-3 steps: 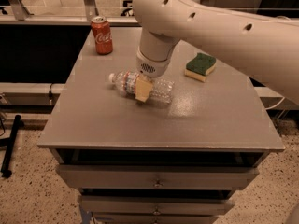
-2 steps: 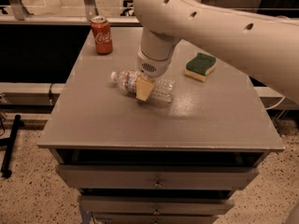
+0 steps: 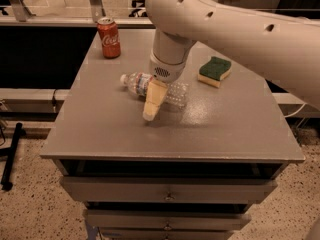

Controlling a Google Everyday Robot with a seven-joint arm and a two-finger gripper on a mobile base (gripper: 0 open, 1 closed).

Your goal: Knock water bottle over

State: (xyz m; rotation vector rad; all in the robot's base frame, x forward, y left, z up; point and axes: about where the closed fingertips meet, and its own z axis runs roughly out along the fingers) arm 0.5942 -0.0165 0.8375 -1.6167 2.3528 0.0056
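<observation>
Camera view | water bottle (image 3: 176, 94) on its side on table (image 3: 225, 126) | gripper (image 3: 149, 115) open, across bottle's middle | can (image 3: 109, 38) upright

Water bottle (image 3: 176, 94) lying mid-table (image 3: 100, 129), jaws over it, can (image 3: 109, 38) behind-left, sponge (image 3: 215, 70) right

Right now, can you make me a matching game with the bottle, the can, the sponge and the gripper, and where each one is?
Things:
1. bottle
2. can
3. sponge
4. gripper

Places and states:
A. standing up at the back left
B. green on top, at the back right
C. lying on its side in the middle
D. pointing down just in front of the bottle

Pairs: 1-C, 2-A, 3-B, 4-D
</observation>
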